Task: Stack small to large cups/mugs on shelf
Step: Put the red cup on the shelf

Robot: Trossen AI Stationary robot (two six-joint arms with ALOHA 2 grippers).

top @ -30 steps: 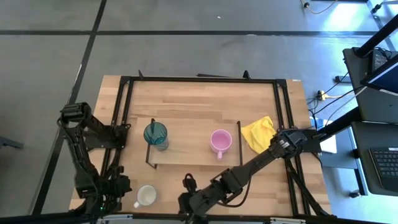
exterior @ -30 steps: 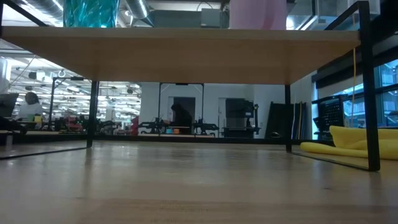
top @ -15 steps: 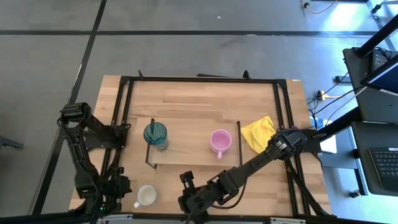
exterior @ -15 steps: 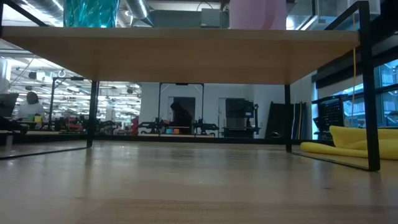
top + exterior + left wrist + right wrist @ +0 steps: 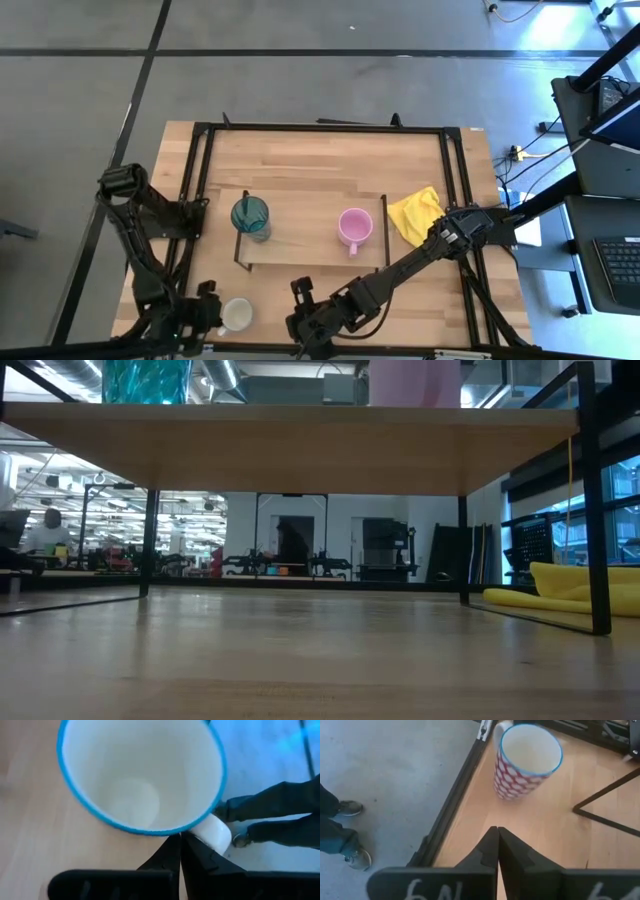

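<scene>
Cream-white handled mug with a blue rim: off the shelf, upright on the light-wood counter near its front left corner, so probably the last vessel to be moved. Dotted red on the side in the right wrist view. Already up on the low light-wood shelf on thin black legs: tall teal translucent tumbler at one end, pink handled mug at the other, well apart, nothing nested. Left tool just beside the cream mug, fingers pinched together, tips by the root of the handle; likely lining up a grasp, which calls for spreading the fingers first. Right tool also pinched narrow and empty, well above the counter on the mug's other side, aimed at it, apparently waiting. Crumpled yellow cloth beside the shelf, out of the way.
</scene>
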